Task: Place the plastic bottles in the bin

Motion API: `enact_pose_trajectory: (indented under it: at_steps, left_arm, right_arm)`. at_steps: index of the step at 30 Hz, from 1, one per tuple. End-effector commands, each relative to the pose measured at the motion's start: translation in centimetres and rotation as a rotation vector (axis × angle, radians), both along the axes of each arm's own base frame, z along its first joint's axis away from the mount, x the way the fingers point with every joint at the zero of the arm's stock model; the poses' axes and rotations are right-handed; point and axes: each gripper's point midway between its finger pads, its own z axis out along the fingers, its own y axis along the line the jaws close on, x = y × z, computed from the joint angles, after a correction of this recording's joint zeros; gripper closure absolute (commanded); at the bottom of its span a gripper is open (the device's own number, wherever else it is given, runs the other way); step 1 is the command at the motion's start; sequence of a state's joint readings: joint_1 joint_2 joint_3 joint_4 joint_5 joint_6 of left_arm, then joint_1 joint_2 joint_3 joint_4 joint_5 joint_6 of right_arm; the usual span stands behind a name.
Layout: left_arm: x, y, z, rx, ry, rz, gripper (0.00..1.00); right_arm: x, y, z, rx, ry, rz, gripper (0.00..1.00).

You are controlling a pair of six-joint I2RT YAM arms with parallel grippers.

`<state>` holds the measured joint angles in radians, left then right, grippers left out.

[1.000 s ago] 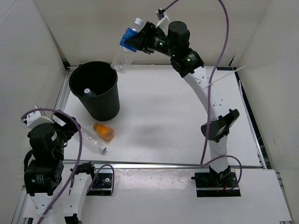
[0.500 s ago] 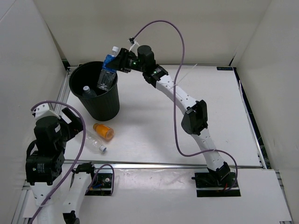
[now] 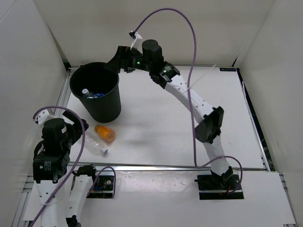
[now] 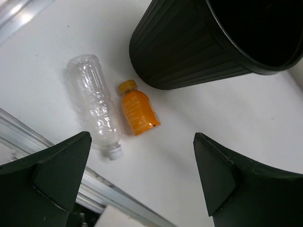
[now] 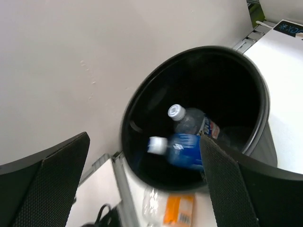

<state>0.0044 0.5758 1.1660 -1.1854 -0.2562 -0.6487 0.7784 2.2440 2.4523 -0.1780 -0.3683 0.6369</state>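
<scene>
The black bin (image 3: 107,108) stands at the table's back left. Inside it a blue-labelled bottle (image 5: 185,149), blurred, lies beside a dark-labelled bottle (image 5: 191,121). My right gripper (image 5: 144,138) hangs open and empty above the bin's far rim (image 3: 115,71). An orange bottle (image 4: 138,109) and a clear unlabelled bottle (image 4: 94,106) with a white cap lie side by side on the table in front of the bin (image 4: 189,52). My left gripper (image 4: 142,138) is open above them, empty, its fingers wide apart. In the top view the orange bottle (image 3: 105,133) and clear bottle (image 3: 93,143) lie just right of my left gripper (image 3: 75,130).
White walls enclose the table on the left, back and right. A metal rail (image 3: 165,166) runs along the near edge, close to the clear bottle's cap. A purple cable (image 3: 189,71) loops over the right arm.
The right arm carried the blue-labelled bottle down over the bin, then opened; the bottle has dropped into the bin. The left arm shifted slightly, still open.
</scene>
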Motion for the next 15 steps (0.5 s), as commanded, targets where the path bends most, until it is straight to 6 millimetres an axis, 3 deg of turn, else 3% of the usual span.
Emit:
enact_pose_trajectory:
  at_steps: [1,2,5,8,9,11,15]
  left_arm:
    - [0.8,-0.2,-0.6,-0.139,-0.046,0.11,0.0]
    - [1.1,-0.3,-1.2,-0.175,-0.034,0.135,0.0]
    - [2.1,-0.6,-4.9,-0.255,0.004,0.198,0.0]
    - [2.9,-0.7,-6.9,-0.301,-0.036,0.223,0.0]
    - [2.9,-0.9,-9.6,-0.312,0.007,0.231,0.0]
    - [3.1,-1.7,-11.0,-0.378,-0.005,0.223,0.0]
    - [3.6,-1.8,-13.0,-0.395,-0.018,0.232,0.0]
  right_arm:
    - [-3.0,-5.2,8.1,0.025,-0.132,-0.072,0.0]
    - [-4.3,-6.4,9.8,0.037,-0.144,-0.073,0.0]
    - [-6.5,-8.2,9.8,-0.014,-0.124,-0.05,0.0]
    - [-7.9,-9.5,7.8,-0.087,-0.065,-0.034,0.0]
    - [-8.2,-9.8,7.2,-0.102,-0.05,-0.033,0.0]
    - [-8.7,-10.8,6.0,-0.141,-0.021,-0.031,0.0]
    - [-10.0,-12.4,6.0,-0.165,-0.009,-0.023,0.0]
